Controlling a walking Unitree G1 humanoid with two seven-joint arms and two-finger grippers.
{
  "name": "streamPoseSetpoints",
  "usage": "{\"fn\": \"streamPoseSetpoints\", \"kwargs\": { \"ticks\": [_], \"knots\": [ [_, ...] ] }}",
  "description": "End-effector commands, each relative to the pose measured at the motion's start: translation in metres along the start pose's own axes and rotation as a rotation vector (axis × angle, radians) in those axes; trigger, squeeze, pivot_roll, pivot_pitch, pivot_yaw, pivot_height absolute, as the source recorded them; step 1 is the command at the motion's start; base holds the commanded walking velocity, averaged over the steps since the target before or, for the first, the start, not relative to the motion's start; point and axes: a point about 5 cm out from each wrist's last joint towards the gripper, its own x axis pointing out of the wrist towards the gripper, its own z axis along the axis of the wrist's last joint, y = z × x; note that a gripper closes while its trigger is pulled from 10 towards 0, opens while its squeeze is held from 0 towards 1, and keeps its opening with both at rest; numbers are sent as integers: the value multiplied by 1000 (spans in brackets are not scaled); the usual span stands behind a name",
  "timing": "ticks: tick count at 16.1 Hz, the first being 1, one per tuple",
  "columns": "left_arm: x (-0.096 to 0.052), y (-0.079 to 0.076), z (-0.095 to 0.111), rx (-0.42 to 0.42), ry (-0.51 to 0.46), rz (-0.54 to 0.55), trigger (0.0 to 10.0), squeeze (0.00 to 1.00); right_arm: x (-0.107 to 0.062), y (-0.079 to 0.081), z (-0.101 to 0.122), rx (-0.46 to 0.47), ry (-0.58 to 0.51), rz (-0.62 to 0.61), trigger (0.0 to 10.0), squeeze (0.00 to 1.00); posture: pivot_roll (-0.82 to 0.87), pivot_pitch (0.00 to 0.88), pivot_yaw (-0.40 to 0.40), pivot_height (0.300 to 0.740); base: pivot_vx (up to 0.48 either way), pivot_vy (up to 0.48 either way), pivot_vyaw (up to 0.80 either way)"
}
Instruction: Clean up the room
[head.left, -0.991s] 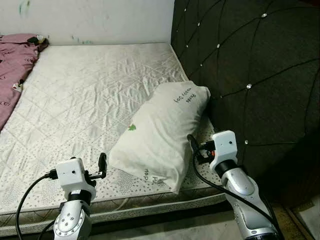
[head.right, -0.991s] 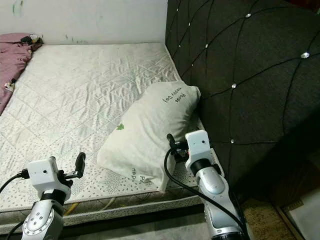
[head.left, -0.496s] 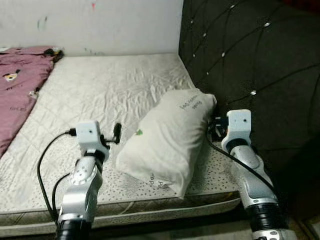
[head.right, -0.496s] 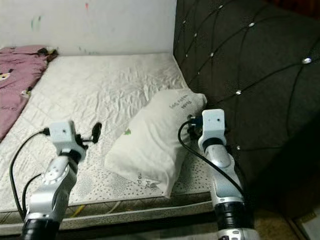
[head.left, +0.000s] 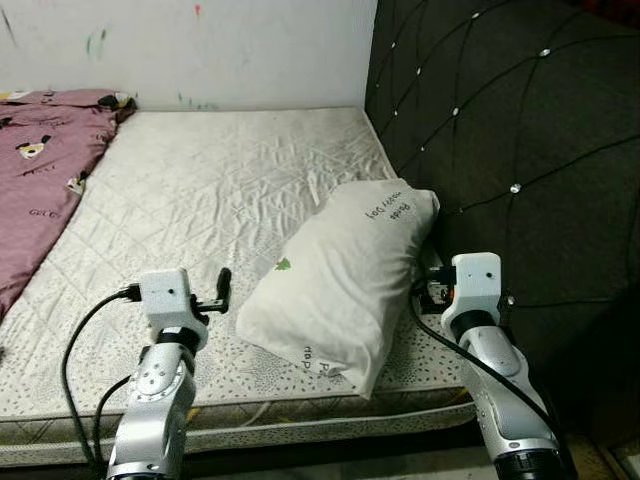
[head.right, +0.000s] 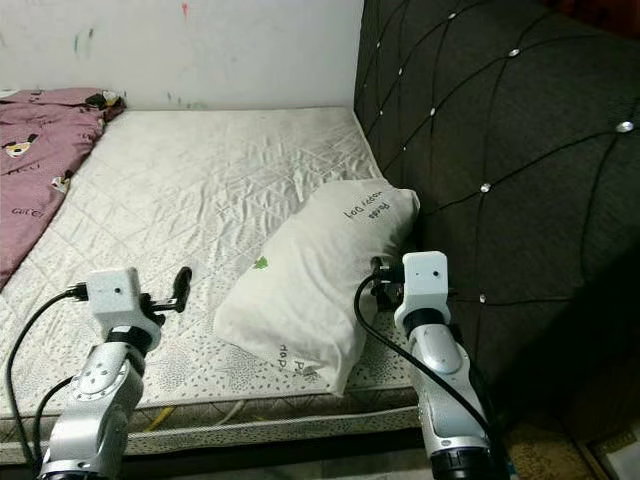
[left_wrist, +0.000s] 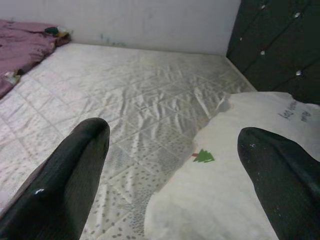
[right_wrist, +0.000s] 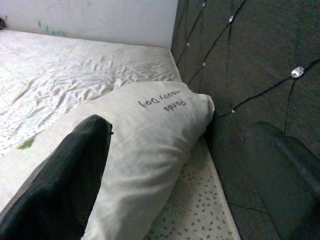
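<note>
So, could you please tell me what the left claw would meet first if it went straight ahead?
Probably the pillow: the open left claw points along the mattress at its near corner, though depth is unclear.

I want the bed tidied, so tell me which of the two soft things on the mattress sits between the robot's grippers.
The white pillow by the dark headboard. The left gripper and right gripper flank it; the pink blanket lies far off.

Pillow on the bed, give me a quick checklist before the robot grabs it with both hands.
1. Left hand open: ok, fingers spread wide.
2. Right hand open: ok.
3. Hands flank the pillow, one on each side: ok.
4. Hands touching pillow: not ok, neither grips it yet.
5. Pillow free of clutter: ok, it lies alone on the mattress.
6. Room beside the headboard for the right hand: cannot tell, looks tight.
</note>
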Motion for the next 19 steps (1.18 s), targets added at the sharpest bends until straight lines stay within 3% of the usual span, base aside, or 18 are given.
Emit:
{"fn": "streamPoseSetpoints", "kwargs": {
  "ticks": [1, 9, 19],
  "knots": [
    [2, -5, 7, 7, -33, -22, 10000, 0, -1, 4, 1, 11, -8, 10, 10000, 0, -15, 41, -11, 740, 0, 0, 0],
    [10, -14, 12, 2, -49, -58, 10000, 0, 9, 16, 11, 25, -52, 49, 10000, 0, -13, 23, -1, 740, 0, 0, 0],
    [12, -19, 13, -4, -52, -67, 10000, 0, 9, 22, 17, 48, -77, 64, 10000, 0, -29, 33, 10, 740, 0, 0, 0]
  ]
}}
